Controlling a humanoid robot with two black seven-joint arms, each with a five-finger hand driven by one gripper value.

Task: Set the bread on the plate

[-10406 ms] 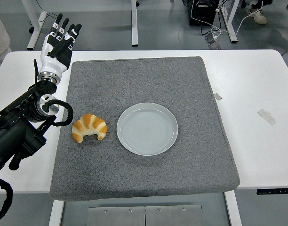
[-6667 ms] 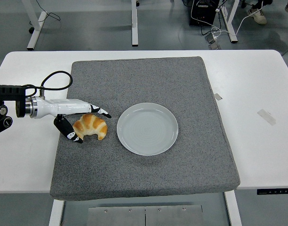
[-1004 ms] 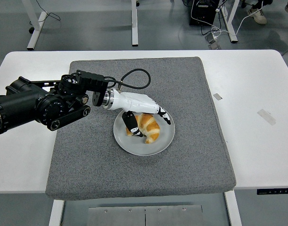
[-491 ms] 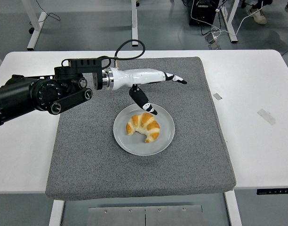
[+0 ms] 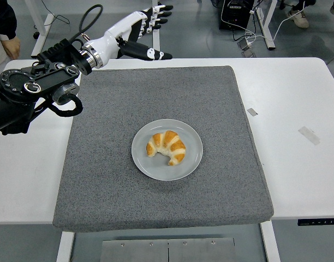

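The left hand [image 5: 141, 27] hung with its fingers spread and empty above the tabletop's far edge, near the grey mat's [image 5: 101, 191] far-left corner and well apart from the bread. A person's sleeve [image 5: 3, 19] showed beyond the table's [image 5: 298, 98] far-left corner. The croissant [image 5: 166, 147] lay on the plate [image 5: 193, 162] at the mat's middle, unobstructed, its long axis running from the left toward the near right, tips curling toward the near edge. No writing was legible.
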